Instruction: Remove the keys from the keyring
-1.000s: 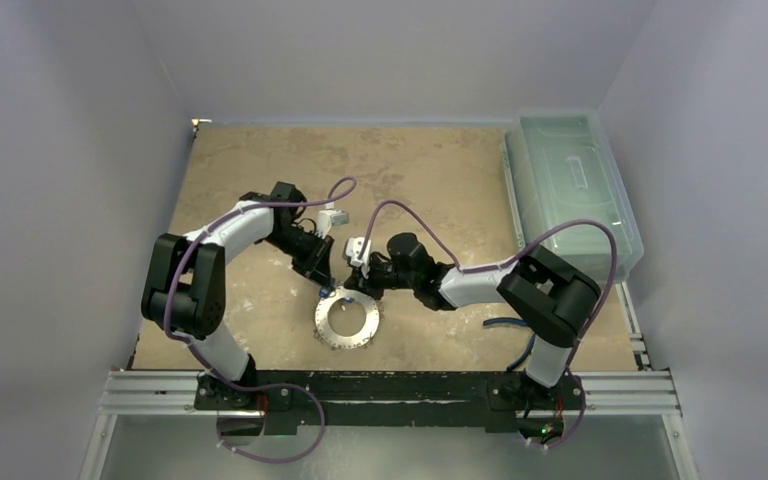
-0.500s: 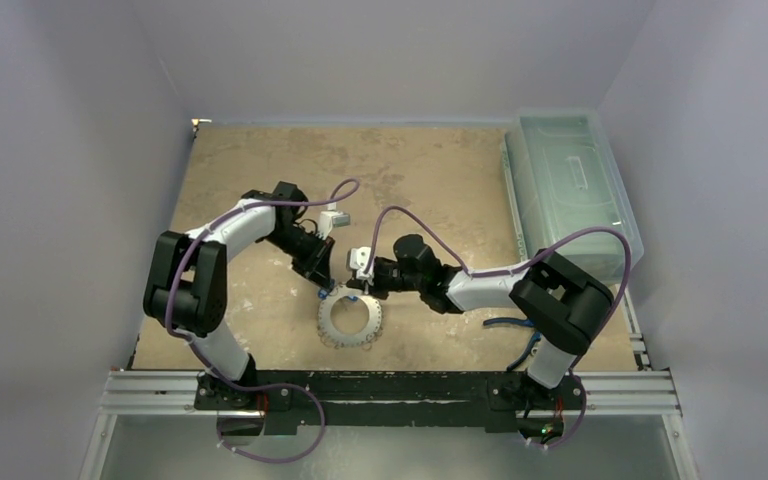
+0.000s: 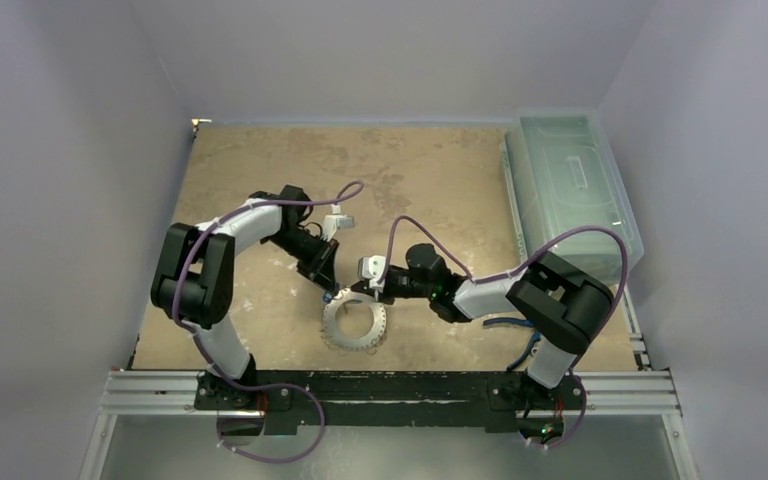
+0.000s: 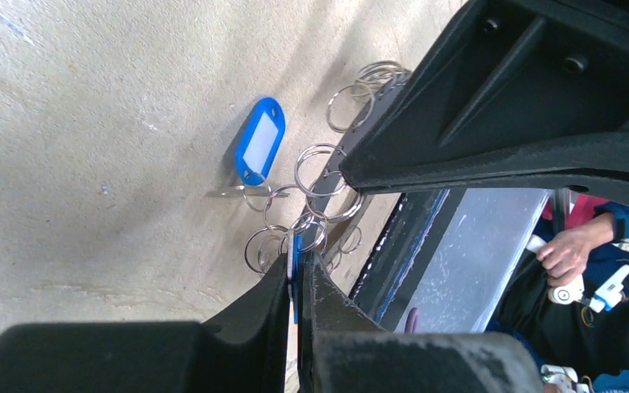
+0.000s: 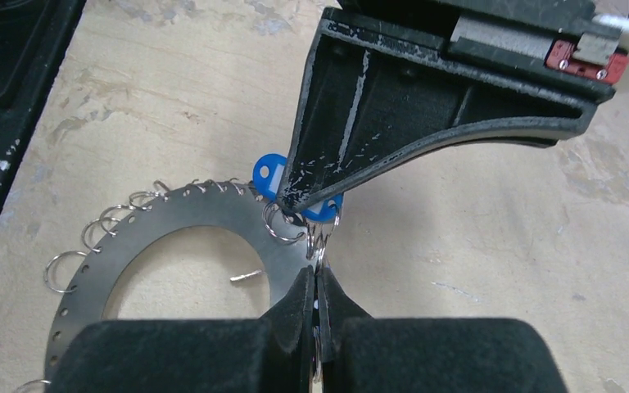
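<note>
Top external view: the large flat grey metal keyring (image 3: 354, 322) is held tilted over the tan table (image 3: 260, 170), with the left gripper (image 3: 327, 287) and right gripper (image 3: 366, 291) meeting at its far edge. Left wrist view: the left jaws are closed on a thin blue plastic tag (image 4: 296, 274), with small wire loops (image 4: 318, 168) just beyond them. Right wrist view: the right jaws are closed at the keyring's rim, beside that tag, and I cannot tell what they pinch.

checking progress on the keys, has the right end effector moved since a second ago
Yes. The right end effector has shifted toward the mounting rail at the near edge and slightly toward the clear box side.
</note>
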Robot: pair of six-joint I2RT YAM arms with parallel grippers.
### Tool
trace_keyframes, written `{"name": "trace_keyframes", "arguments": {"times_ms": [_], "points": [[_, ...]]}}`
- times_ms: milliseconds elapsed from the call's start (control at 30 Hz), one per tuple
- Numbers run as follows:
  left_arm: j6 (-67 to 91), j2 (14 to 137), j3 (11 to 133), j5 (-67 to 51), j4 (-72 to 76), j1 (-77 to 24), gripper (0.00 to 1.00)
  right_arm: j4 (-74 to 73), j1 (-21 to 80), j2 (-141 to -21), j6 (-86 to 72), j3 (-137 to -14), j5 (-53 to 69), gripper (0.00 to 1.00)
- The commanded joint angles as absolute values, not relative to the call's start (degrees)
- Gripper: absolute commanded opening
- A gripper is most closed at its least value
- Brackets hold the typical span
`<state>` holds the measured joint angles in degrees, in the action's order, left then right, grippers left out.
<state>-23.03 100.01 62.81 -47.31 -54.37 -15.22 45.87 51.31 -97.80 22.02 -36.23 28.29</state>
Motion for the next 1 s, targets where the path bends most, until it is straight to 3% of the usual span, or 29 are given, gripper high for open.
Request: {"name": "trace_keyframes", "arguments": {"times_ms": [0, 200, 667, 967], "points": [[-21.43, 102.35, 63.88, -49.96, -53.24, -16.00, 0.00, 52.95, 50.89, -97.46, 26.02, -35.64, 31.69, 0.00], [-17.55, 104.63, 60.99, -52.91, -49.92, -16.79, 0.00, 50.26, 49.59, -95.43, 33.78, -34.19, 31.90, 0.00], [-15.24, 106.95, 62.20, -56.25, -46.81, -20.74, 0.00, 60.69, 48.87, -95.73, 31.56, -29.89, 40.91, 0.00], [-15.99, 104.38, 61.09, -56.56, -47.14, -20.67, 0.00, 49.21, 47.96, -95.13, 41.31, -31.23, 43.27, 0.00]]}}
